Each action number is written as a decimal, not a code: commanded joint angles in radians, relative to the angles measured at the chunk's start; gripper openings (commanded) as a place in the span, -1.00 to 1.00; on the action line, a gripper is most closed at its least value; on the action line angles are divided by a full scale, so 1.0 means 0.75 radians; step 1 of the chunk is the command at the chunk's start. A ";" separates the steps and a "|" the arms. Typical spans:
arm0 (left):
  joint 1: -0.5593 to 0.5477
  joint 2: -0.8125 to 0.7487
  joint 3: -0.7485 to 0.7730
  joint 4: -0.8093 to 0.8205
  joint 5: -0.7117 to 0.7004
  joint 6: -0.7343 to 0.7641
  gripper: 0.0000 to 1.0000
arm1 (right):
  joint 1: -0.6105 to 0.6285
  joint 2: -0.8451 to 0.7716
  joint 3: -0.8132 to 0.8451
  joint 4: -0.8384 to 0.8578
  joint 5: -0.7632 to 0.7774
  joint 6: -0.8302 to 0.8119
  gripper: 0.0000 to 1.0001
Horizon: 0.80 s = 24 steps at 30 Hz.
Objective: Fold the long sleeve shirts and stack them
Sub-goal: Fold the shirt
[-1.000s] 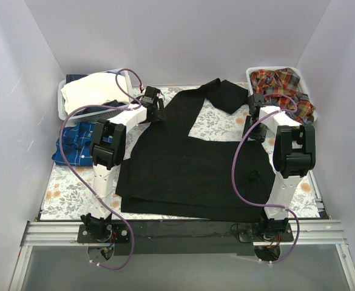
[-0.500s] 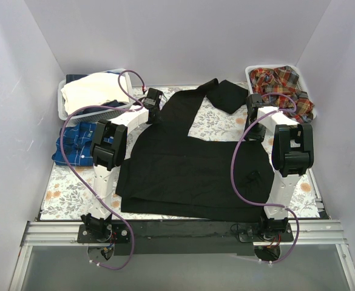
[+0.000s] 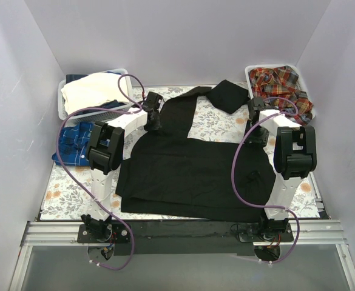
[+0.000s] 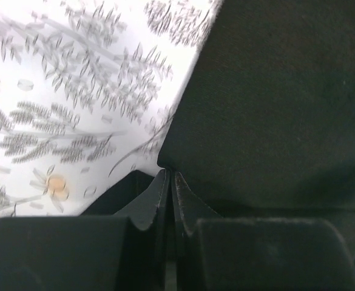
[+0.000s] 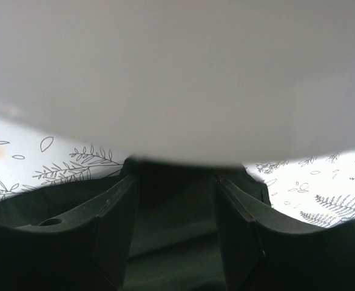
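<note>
A black long sleeve shirt (image 3: 189, 170) lies spread over the middle of the flowered table, one sleeve reaching toward the back. My left gripper (image 3: 151, 117) sits at that sleeve's left edge. In the left wrist view its jaws (image 4: 170, 173) are shut, pinching the black cloth's edge (image 4: 274, 109). My right gripper (image 3: 256, 121) hovers at the shirt's right shoulder, beside the bin. Its fingers (image 5: 176, 182) stand open with black cloth (image 5: 171, 242) under them. A blue-and-white checked shirt (image 3: 74, 142) lies at the left. Red-orange plaid shirts (image 3: 280, 85) fill the back right bin.
A white bin (image 3: 60, 108) at the back left holds cream cloth (image 3: 92, 91). The plaid shirts' white bin (image 3: 250, 74) stands close behind my right gripper, and its wall (image 5: 177, 73) fills the top of the right wrist view. White walls enclose the table on three sides.
The left gripper has shut on the sleeve's edge and the sleeve has shifted left. The right gripper has barely moved.
</note>
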State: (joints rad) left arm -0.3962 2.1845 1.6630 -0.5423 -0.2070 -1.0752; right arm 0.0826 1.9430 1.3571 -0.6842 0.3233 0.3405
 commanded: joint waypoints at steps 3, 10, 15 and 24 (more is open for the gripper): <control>0.000 -0.149 -0.066 -0.075 -0.110 -0.029 -1.00 | 0.027 -0.055 -0.046 0.002 0.009 -0.012 0.21; 0.043 -0.166 -0.051 -0.081 -0.090 -0.055 -1.00 | 0.125 0.005 -0.030 0.018 0.013 -0.008 -0.01; 0.058 -0.160 0.048 -0.103 -0.076 -0.053 -1.00 | 0.139 0.021 -0.002 0.018 0.031 0.002 -0.70; 0.084 -0.111 0.241 -0.156 -0.076 -0.049 -1.00 | 0.135 0.009 0.109 -0.041 0.170 -0.002 -0.97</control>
State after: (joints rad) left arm -0.3470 2.1490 1.7725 -0.6331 -0.2493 -1.1122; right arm 0.1898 1.9484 1.3735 -0.6891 0.3828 0.3370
